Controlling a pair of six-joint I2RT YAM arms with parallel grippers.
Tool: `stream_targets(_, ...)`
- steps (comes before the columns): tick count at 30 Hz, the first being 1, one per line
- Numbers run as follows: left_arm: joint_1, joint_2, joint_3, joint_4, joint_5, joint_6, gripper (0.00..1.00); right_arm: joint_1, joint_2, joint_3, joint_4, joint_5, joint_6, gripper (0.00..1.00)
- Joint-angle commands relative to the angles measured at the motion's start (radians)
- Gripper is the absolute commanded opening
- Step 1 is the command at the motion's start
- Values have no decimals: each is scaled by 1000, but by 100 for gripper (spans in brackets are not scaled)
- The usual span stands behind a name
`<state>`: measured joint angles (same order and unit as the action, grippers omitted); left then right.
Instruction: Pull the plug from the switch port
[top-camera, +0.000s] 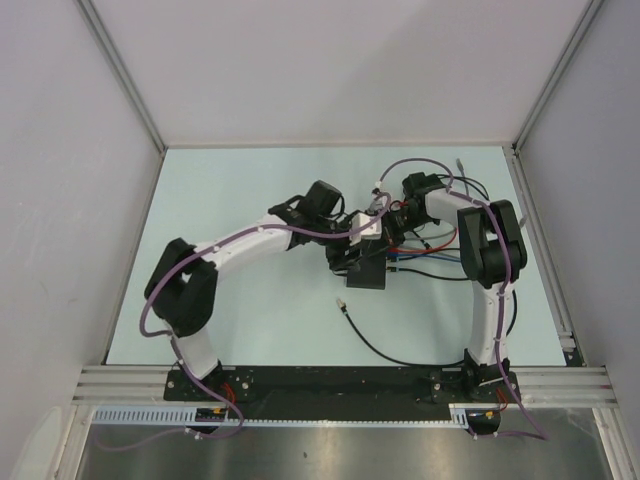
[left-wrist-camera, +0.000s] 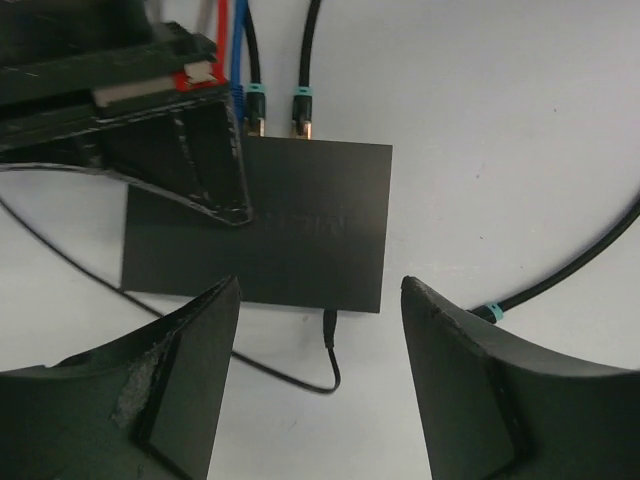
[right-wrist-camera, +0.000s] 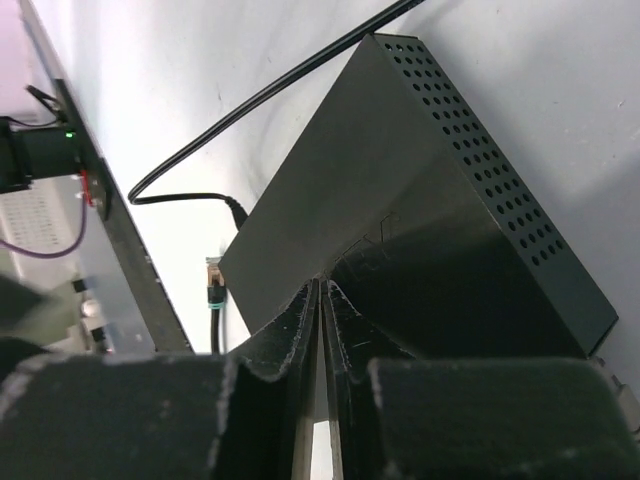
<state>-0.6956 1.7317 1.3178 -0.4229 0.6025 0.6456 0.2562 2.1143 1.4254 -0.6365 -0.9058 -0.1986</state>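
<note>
Hovering over black box (left-wrist-camera: 310, 215) | left pincer (left-wrist-camera: 320, 285) spread | right pincer (right-wrist-camera: 321, 290) pressed together

The top camera looks down from high behind the arms (top-camera: 240, 245), their bases at 6 o'clock, seeing the whole table (top-camera: 250, 320). Both wrist cameras look past their fingers (left-wrist-camera: 180, 390), very close. All three views share the black box (left-wrist-camera: 300, 230).

The switch (left-wrist-camera: 310, 225) is a flat, matte-black rectangular box lying level, with one side wall perforated with small holes. Along its port edge (left-wrist-camera: 345, 144), two plugs (left-wrist-camera: 303, 110) with teal collars and gold tips are seated side by side. Their black cables run straight away from the box.
</note>
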Motion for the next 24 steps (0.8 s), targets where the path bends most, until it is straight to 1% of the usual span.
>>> stream_targets(1, -7, 66, 35, 33, -27, 52, 70, -9, 93, -29, -6, 177, -38, 12)
stream_targets(6, -7, 75, -8, 21, -67, 92, 63, -11, 131, -11, -9, 173, -12, 12)
stream_targets(12, 5, 95, -23, -36, -96, 183, 58, -12, 173, 36, -54, 173, -12, 12)
stream_targets(18, 36, 140, -19, -57, -159, 221, 56, -9, 203, 72, -86, 174, -10, 13)
stream_targets(20, 47, 143, -28, -56, -159, 220, 56, -8, 220, 90, -104, 177, -15, 13)
stream_targets(24, 61, 129, -42, -82, -106, 270, 58, -5, 233, 104, -121, 182, -16, 13)
